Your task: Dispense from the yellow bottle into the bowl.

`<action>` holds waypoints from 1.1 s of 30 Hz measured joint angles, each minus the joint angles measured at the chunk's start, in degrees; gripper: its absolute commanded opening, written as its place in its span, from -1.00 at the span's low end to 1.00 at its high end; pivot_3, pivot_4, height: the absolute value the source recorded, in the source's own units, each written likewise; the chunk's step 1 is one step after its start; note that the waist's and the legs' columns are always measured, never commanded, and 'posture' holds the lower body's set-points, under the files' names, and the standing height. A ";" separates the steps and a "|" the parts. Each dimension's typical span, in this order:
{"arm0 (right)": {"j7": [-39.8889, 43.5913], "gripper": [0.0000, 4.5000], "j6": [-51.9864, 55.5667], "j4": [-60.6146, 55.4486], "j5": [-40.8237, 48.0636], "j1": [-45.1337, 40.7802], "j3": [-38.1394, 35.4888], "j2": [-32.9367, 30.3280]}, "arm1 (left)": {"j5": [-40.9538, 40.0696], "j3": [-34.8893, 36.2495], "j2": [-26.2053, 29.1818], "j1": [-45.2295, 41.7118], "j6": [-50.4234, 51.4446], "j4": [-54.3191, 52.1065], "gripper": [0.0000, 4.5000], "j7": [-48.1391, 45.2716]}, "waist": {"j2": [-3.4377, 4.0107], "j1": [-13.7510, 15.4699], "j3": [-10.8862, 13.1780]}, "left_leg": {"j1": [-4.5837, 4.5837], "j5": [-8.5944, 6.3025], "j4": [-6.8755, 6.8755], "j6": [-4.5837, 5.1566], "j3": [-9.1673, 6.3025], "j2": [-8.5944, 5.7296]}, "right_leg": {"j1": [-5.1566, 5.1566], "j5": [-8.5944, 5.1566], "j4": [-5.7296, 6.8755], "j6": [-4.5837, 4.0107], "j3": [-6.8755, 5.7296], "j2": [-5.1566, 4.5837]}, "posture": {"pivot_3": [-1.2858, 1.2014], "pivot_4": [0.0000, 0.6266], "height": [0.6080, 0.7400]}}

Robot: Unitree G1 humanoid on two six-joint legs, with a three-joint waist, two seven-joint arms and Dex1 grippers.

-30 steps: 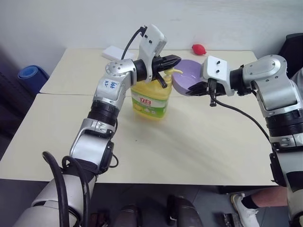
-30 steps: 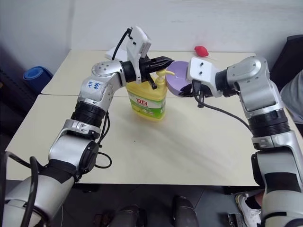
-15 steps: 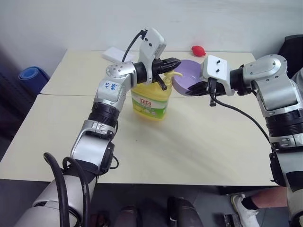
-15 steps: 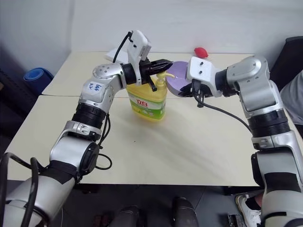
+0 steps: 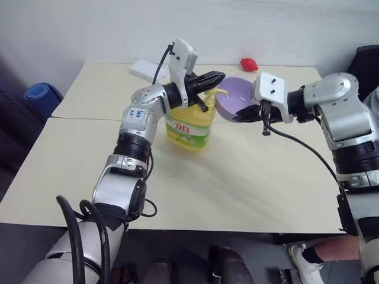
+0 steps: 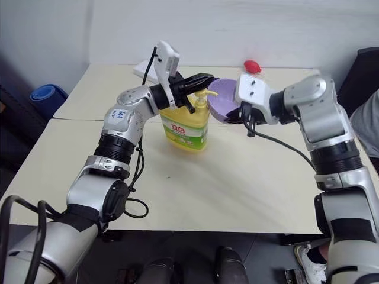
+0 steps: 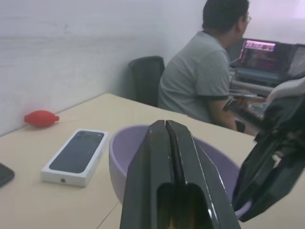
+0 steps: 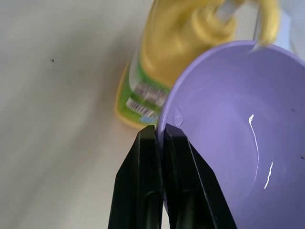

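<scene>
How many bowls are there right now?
1. The bowl is held off the table, its rim pinched by the right tool, beside the yellow bottle's pump spout. No others can be seen behind the arms.

The bottle (image 5: 190, 122) was yellow with a green-and-white label bearing a red logo, the bowl (image 8: 228, 129) plain lavender, the table (image 5: 237, 177) pale cream, the squeeze bulb (image 5: 249, 63) red, the phone box (image 7: 76, 156) white with a dark picture, and the person's shirt (image 7: 195, 78) grey.
</scene>
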 measured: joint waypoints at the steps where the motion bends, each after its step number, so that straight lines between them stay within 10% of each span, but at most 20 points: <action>1: -0.08 -1.00 0.02 -0.06 0.34 1.49 -0.35 -0.59 | -1.47 1.05 0.77 0.14 0.54 -1.74 -0.99 -1.14 | 0.00 0.00 0.00 | -0.41 0.00 0.11 0.01 0.00 -0.01 | -0.41 0.00 0.07 0.00 -0.02 -0.01 | 0.03 -0.52 1.00; 7: -1.44 -1.00 -0.26 -0.70 1.81 11.76 -5.91 -6.65 | -10.07 5.59 11.80 4.88 7.57 -17.22 -0.99 -8.73 | 0.07 -0.04 0.06 | -0.76 0.02 0.04 0.03 0.07 -0.06 | -0.80 0.00 0.05 0.00 -0.13 -0.03 | 0.03 -0.52 1.00; 12: -5.53 -1.00 -8.46 9.27 0.63 24.23 -10.59 -11.65 | -12.45 8.15 24.34 25.21 10.50 -29.07 -0.99 -16.08 | 0.07 -0.11 0.07 | -0.49 0.02 0.07 0.06 0.08 -0.04 | -0.56 0.00 0.10 0.00 -0.01 -0.06 | 0.03 -0.52 1.00; 19: -9.18 -1.00 -18.15 17.11 0.21 28.84 -12.58 -11.63 | -11.40 8.11 27.52 46.23 6.19 -37.00 -0.72 -18.40 | 0.11 -0.01 0.12 | -0.46 0.02 0.17 0.06 0.10 0.02 | -0.56 0.05 0.15 -0.03 0.08 -0.07 | 0.03 -0.52 1.00; 33: -7.21 0.99 -32.51 7.18 18.82 40.95 -30.53 -8.46 | -7.88 9.28 27.58 68.09 -2.39 -43.88 1.00 -13.95 | 0.17 0.09 0.11 | -0.40 -0.02 0.04 0.01 0.11 0.15 | -0.54 0.05 0.05 -0.05 0.12 -0.12 | 0.03 -0.52 1.00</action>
